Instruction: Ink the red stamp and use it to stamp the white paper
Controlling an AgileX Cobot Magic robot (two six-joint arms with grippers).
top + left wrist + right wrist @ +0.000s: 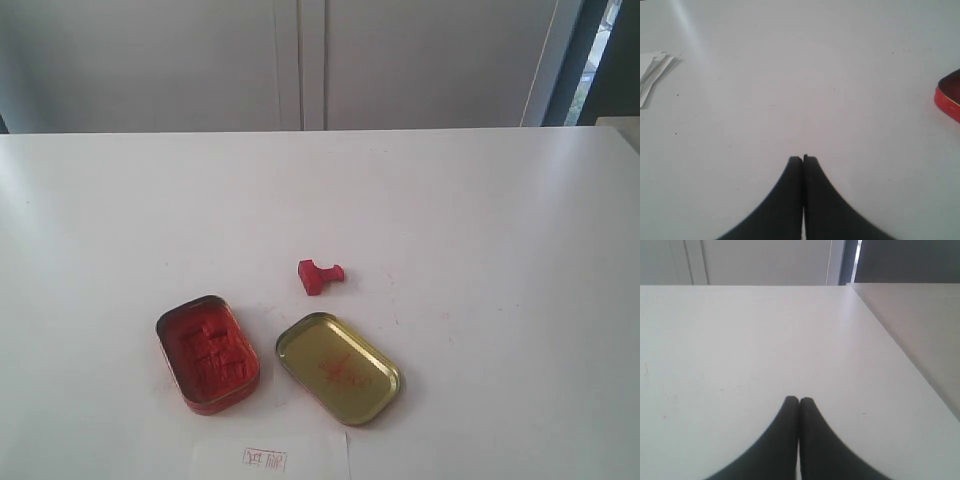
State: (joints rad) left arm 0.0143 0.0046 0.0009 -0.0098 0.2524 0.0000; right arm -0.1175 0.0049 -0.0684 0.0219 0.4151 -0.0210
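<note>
The red stamp [319, 274] lies on its side on the white table, near the middle of the exterior view. In front of it to the left stands the open tin of red ink pad [207, 353]; its edge [950, 97] also shows in the left wrist view. The white paper [270, 457] with a small red mark lies at the near edge, partly cut off. Neither arm appears in the exterior view. My left gripper [803, 159] is shut over bare table with nothing held. My right gripper [799, 400] is likewise shut and empty, away from the objects.
The tin's gold lid [338, 366] lies upside down to the right of the ink pad. White paper scraps [652, 75] show in the left wrist view. The table's right edge [900, 360] runs close to my right gripper. Grey cabinets [300, 60] stand behind the table.
</note>
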